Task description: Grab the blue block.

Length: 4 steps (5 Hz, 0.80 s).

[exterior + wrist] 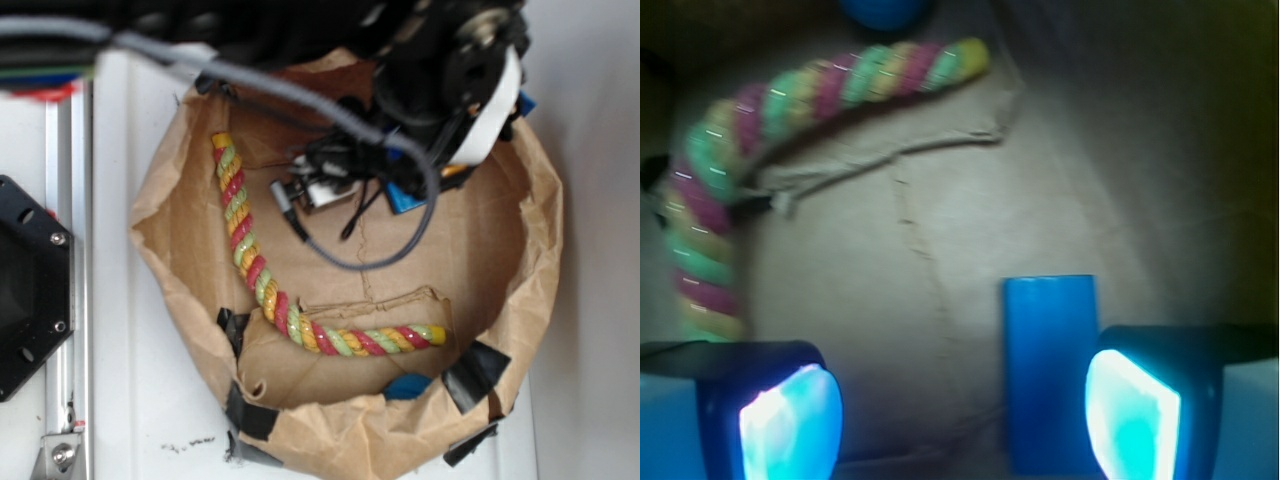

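One wide brown paper bag [520, 250], rolled down and patched with black tape [475, 372], holds every item; we see it resting on a white tabletop [130, 400]. Next in size, a red, green and yellow striped rope [255, 270] curves along the bag floor. We find the blue block [1050, 370] lying flat on the creased paper, just inside the right pad [1132, 415]. Our claw [960, 415] stands apart, empty. A small rounded blue lump [408, 386] sits beyond the rope's end.
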Motion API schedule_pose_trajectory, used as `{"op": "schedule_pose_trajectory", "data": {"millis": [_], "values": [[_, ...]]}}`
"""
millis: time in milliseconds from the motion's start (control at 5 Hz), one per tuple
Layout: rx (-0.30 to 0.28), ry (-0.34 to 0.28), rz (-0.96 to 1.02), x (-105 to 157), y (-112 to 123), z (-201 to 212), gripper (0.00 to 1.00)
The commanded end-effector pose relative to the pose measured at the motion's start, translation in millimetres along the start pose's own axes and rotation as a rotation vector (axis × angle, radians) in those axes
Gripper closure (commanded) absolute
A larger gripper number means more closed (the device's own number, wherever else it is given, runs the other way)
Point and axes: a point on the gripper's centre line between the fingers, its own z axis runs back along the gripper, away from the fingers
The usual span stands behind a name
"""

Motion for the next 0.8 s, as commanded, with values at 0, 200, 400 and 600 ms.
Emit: {"op": "schedule_pose_trajectory", "data": {"millis": [0,200,400,600], "values": [[0.103,0.028,0.002,-7.3,11.7,12.9,0.00],[0.134,0.039,-0.023,-5.0,8.5,12.1,0.00],[0.172,0.052,-0.023,-3.6,10.8,9.6,0.00],[0.204,0.041,-0.014,-1.1,12.4,8.4,0.00]]}}
